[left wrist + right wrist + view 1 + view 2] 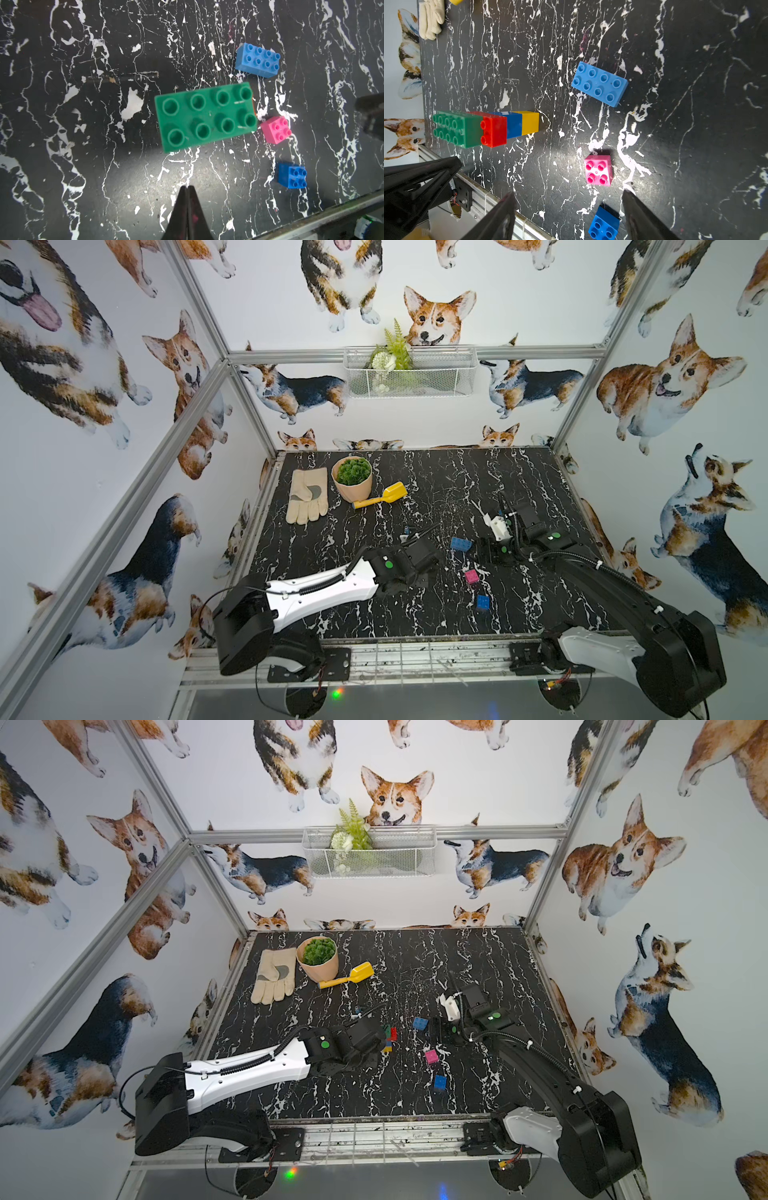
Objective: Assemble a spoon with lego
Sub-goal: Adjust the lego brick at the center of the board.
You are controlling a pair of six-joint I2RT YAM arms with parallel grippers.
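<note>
Found jaws of the left gripper (pixel 188 193) pressed together, pinching nothing. Located the part-built spoon (pixel 485 128) standing upright on the table (pixel 695 124), just ahead of those closed tips and apart from them: yellow at the base, then blue, then red, with the green brick (pixel 205 116) on top, studs up.

Found jaws of the right gripper (pixel 569 193) spread wide, holding nothing. Noted three loose bricks on the table near them, all studs up:
- the pink brick (pixel 598 170), just ahead of the gap;
- the dark blue brick (pixel 604 224), showing between the two fingers in the right wrist view;
- the light blue brick (pixel 600 84), farther out.

Cannot tell whether the fingers reach down level with the dark blue brick. Confirmed in a top view the part-built spoon (pixel 388 1039) between the two grippers, close to the left and well apart from the right.
</note>
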